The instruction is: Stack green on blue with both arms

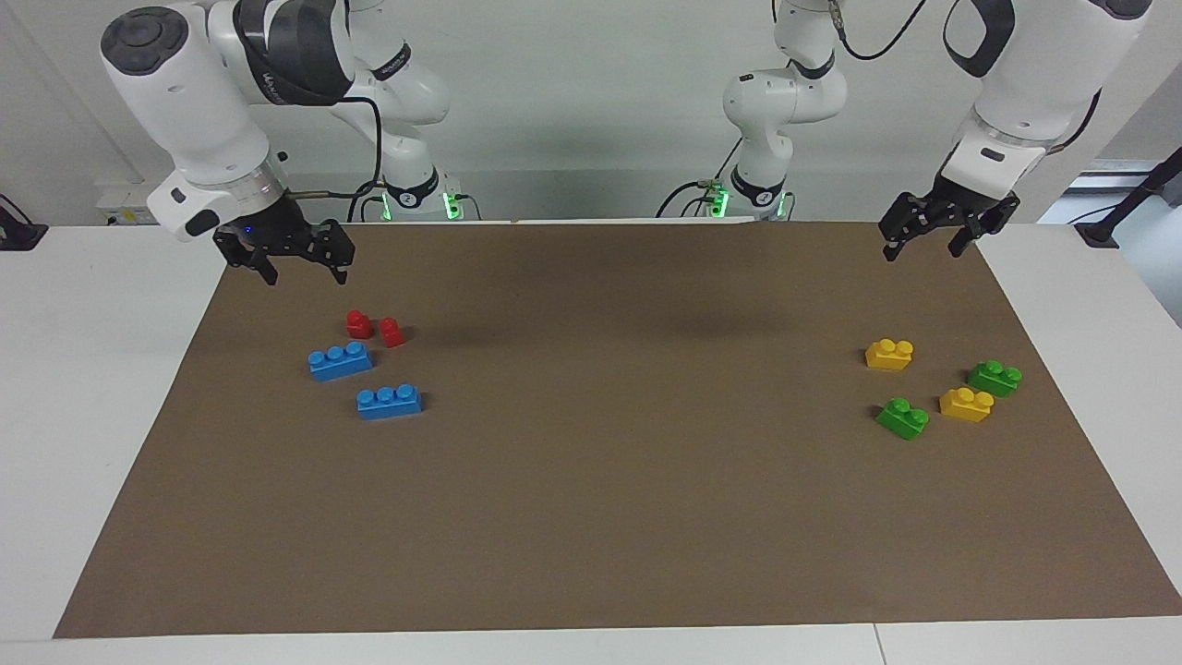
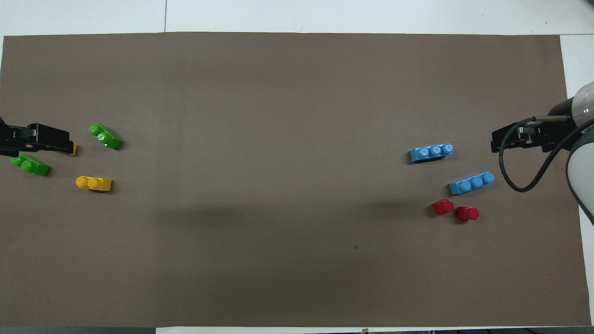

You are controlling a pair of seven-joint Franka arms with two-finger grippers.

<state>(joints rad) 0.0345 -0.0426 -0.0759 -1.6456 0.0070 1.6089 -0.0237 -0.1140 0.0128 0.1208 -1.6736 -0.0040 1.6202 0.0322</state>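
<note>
Two green bricks (image 1: pixel 902 417) (image 1: pixel 995 377) lie on the brown mat toward the left arm's end of the table; the overhead view shows the same green pair (image 2: pixel 105 136) (image 2: pixel 30 165). Two long blue bricks (image 1: pixel 341 360) (image 1: pixel 389 401) lie toward the right arm's end, and the blue pair (image 2: pixel 431 151) (image 2: pixel 471 183) also shows from overhead. My left gripper (image 1: pixel 922 251) (image 2: pixel 41 140) hangs open and empty above the mat's edge nearest the robots, by the green bricks. My right gripper (image 1: pixel 307 275) (image 2: pixel 515 139) hangs open and empty above the mat near the red pieces.
Two yellow bricks (image 1: pixel 889 354) (image 1: pixel 966 404) lie among the green ones; from overhead one yellow brick (image 2: pixel 93 183) shows whole, the other is mostly covered by the left gripper. Two small red pieces (image 1: pixel 358 323) (image 1: pixel 391 332) sit beside the blue bricks, nearer the robots.
</note>
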